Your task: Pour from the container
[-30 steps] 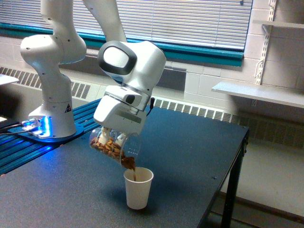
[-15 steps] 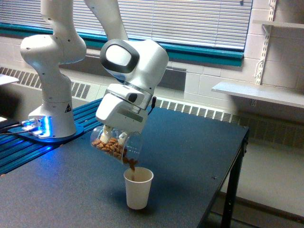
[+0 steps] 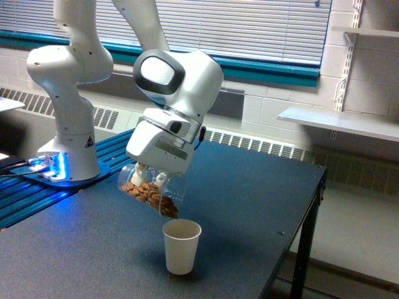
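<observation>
A white paper cup (image 3: 181, 246) stands upright on the dark worktop (image 3: 249, 187), near its 6 o'clock edge. Closed window blinds (image 3: 249, 25) fill the 12 o'clock area above a teal sill (image 3: 274, 70). A white wall shelf (image 3: 340, 121) sits at 3 o'clock, and radiator grilles (image 3: 255, 145) run along the wall behind.

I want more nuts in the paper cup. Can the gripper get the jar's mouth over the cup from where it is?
Probably yes. The gripper holds the jar tilted, its mouth just above the paper cup and slightly toward the exterior view's left, with nothing between them.
</observation>
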You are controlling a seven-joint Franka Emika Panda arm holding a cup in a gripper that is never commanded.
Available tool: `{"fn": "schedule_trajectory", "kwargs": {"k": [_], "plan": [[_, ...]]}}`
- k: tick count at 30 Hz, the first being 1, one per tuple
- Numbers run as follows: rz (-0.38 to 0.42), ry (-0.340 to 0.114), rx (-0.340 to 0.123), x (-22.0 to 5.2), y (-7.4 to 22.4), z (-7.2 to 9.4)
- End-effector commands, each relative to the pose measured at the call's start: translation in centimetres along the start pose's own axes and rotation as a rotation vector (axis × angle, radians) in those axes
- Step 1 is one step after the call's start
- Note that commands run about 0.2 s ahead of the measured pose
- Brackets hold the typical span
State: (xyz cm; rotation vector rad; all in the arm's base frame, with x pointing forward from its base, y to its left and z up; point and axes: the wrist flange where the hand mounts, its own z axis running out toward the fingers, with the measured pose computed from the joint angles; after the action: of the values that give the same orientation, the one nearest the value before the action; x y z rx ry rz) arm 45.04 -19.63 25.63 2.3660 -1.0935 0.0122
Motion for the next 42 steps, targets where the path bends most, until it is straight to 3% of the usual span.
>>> {"fn": "schedule_trajectory", "kwargs": {"k": [1, 42], "plan": [[-0.039, 0.007, -0.015, 0.33, -0.2, -0.35], [-0.123, -0.011, -0.083, 0.72, -0.14, -0.93]]}}
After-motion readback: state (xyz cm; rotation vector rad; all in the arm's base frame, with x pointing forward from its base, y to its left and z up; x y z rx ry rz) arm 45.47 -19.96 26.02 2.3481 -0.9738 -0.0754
